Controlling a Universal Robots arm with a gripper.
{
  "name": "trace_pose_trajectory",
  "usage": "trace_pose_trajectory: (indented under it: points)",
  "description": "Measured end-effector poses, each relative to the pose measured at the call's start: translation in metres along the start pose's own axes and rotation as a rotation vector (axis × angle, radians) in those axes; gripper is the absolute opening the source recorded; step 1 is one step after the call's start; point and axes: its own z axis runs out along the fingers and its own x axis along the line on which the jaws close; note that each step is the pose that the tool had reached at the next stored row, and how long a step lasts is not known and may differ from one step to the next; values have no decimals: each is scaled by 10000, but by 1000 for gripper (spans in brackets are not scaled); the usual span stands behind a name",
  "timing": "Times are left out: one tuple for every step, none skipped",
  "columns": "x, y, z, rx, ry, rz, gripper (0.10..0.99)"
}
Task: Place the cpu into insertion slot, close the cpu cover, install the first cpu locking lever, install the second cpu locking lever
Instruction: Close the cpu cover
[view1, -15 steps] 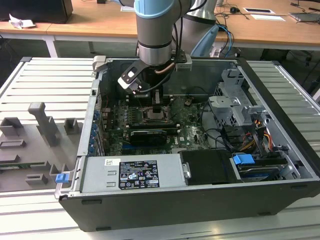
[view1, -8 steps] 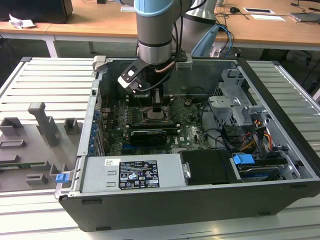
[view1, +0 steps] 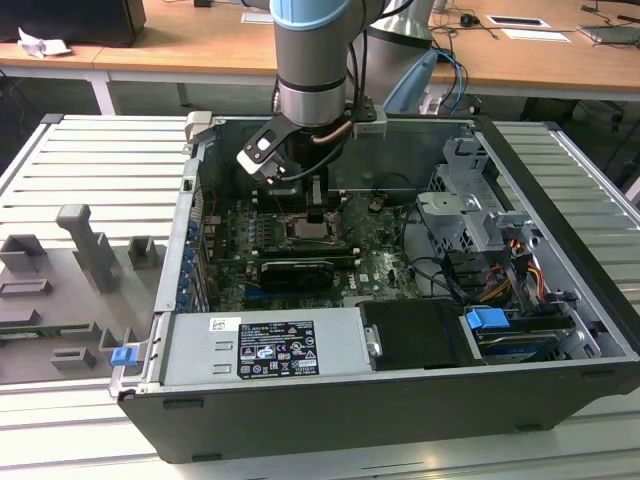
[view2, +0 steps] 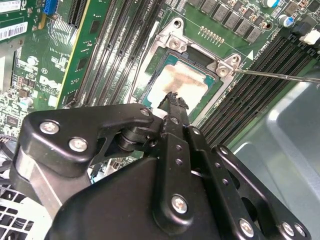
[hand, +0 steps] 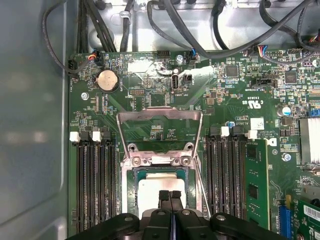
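the exterior view shows the arm (view1: 312, 60) reaching straight down into the open computer case (view1: 400, 405). both wrist views show the claw (hand: 170, 194), its fingers pressed together with nothing between them. its tips hang just over the cpu (hand: 150, 190), which lies seated in the insertion slot (hand: 129, 195). in the first wrist view, the cpu cover (hand: 159, 115) stands swung open beyond the insertion slot.

Vertical arm (view1: 312, 60), tool (hand: 170, 196) closed, downward.

Matt black gripper (hand: 170, 195) with bright metal screws. The cpu (hand: 152, 187) has a dull, smudged silver metal top. Smooth green circuit board (hand: 150, 95).
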Motion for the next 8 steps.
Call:
trace_pose_trajectory:
  points:
    - [-1, 0, 0, 0, 1, 0, 106]
    - [-2, 0, 0, 0, 1, 0, 106]
    - [-2, 0, 0, 0, 1, 0, 106]
    - [-2, 0, 0, 0, 1, 0, 106]
    - [-2, 1, -1, -1, 2, 0, 106]
    - [-2, 1, -2, 0, 1, 0, 106]
    - [-2, 1, -4, 1, 0, 0, 106]
    - [-2, 1, -8, 2, -1, -1, 106]
